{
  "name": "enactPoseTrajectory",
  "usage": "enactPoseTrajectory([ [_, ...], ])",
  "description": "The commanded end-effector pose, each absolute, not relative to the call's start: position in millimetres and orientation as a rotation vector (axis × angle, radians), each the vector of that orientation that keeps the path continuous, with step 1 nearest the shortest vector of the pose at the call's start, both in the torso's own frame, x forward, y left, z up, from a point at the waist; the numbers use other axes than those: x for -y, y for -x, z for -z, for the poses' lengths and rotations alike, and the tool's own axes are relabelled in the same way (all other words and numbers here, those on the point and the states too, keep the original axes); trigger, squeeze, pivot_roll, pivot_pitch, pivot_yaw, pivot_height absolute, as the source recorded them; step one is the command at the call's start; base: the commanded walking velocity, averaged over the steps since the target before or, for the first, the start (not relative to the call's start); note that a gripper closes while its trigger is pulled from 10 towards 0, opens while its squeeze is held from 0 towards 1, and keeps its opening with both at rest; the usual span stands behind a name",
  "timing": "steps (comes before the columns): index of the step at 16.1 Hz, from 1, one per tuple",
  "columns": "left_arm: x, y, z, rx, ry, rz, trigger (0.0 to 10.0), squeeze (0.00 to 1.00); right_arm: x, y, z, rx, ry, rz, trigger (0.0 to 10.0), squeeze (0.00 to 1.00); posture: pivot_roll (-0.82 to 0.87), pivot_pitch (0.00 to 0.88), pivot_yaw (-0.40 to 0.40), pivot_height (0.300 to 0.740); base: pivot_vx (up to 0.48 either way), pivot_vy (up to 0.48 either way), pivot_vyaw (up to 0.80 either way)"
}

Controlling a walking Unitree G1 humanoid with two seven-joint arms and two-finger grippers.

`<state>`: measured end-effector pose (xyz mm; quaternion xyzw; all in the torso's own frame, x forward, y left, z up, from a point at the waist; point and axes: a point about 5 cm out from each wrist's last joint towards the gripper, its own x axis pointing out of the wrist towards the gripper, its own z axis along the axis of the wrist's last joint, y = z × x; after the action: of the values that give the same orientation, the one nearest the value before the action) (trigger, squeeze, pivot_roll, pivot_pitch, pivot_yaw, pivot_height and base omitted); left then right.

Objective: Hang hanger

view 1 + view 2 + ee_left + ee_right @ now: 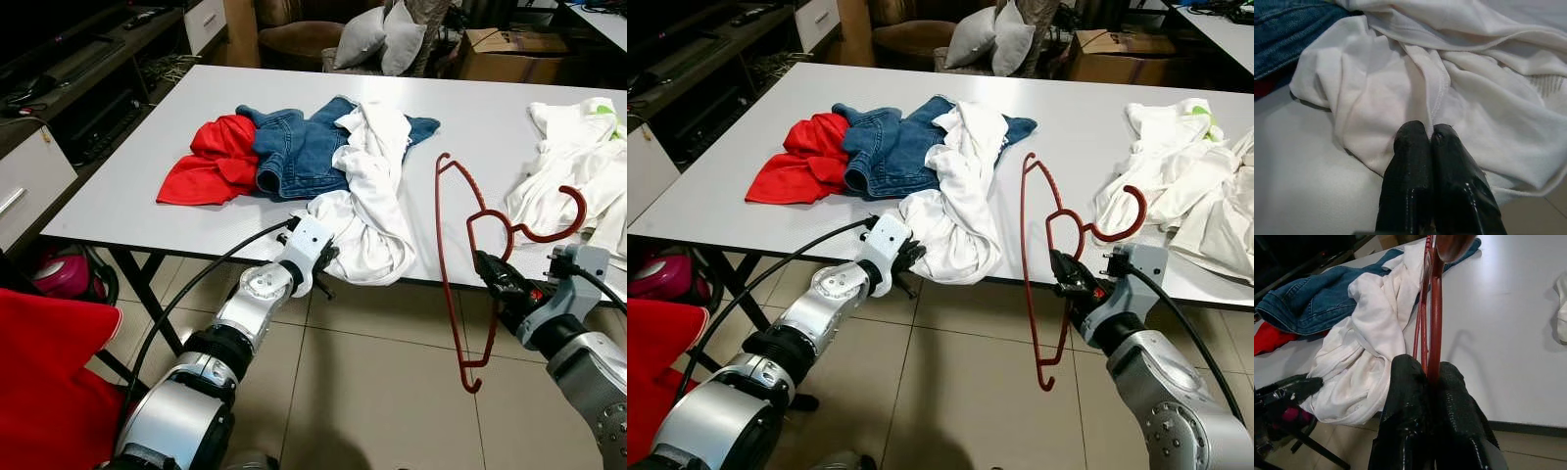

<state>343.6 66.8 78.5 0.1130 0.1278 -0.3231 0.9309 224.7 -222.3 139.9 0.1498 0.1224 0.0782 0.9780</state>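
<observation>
Right pincer: our right pincer [487,266] was clamped on the red hanger [460,274], fingers [1415,401] pressed together on the wire just below the hook.
Red hanger: it hung in the air off the near edge of the tabletop [147,186], tilted, its hook [563,220] curling over toward the white clothes on our right and its lower corner down over the tiled floor [392,392].
Left pincer: our left pincer [1431,134] had its fingers together, pinching a fold of the white shirt [377,196] at the near edge of the tabletop.
White shirt: it lay crumpled across the tabletop, draped partly over the blue denim jacket [299,147], with its lower end spilling slightly past the edge.
Denim jacket: bunched in the middle of the tabletop, touching the red garment [211,162] on its left.
White clothes: a second pile [578,157] sat on the right side of the tabletop, well apart from the shirt.
Background: grey cushions [382,39] sat on a chair beyond the far edge.
Lower left: we saw red fabric [44,382] near our left arm.
</observation>
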Motion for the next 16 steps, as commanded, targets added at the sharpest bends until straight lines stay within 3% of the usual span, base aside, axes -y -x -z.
enactPoseTrajectory([
  [1, -68.4, -348.0, -85.2, -0.238, -0.219, 0.652, 0.0, 0.00, 222.2, -222.3, -146.2, -0.226, -0.278, -0.177, 10.0, 0.00, -0.11, 0.000, 0.032, 0.740, 0.000, 0.000, 0.00],
  [5, -78.6, -353.2, -90.5, -0.218, -0.205, 0.602, 0.0, 0.00, 216.6, -220.5, -158.0, -0.197, -0.260, -0.312, 10.0, 0.00, -0.11, 0.000, 0.041, 0.740, 0.000, 0.000, 0.00],
  [10, -88.6, -360.8, -121.9, -0.064, -0.234, 0.612, 0.0, 0.00, 210.7, -206.8, -162.9, -0.220, -0.221, -0.494, 10.0, 0.00, -0.10, 0.000, 0.052, 0.740, 0.000, 0.000, 0.00],
  [12, -89.4, -359.8, -138.0, 0.020, -0.255, 0.627, 0.0, 0.00, 204.6, -198.2, -160.3, -0.277, -0.215, -0.597, 10.0, 0.00, -0.09, 0.000, 0.051, 0.740, 0.000, 0.000, 0.00],
  [16, -87.0, -353.7, -158.5, 0.116, -0.265, 0.639, 0.0, 0.00, 204.9, -193.2, -146.9, -0.378, -0.222, -0.627, 10.0, 0.00, -0.08, 0.000, 0.044, 0.740, 0.000, 0.000, 0.00],
])
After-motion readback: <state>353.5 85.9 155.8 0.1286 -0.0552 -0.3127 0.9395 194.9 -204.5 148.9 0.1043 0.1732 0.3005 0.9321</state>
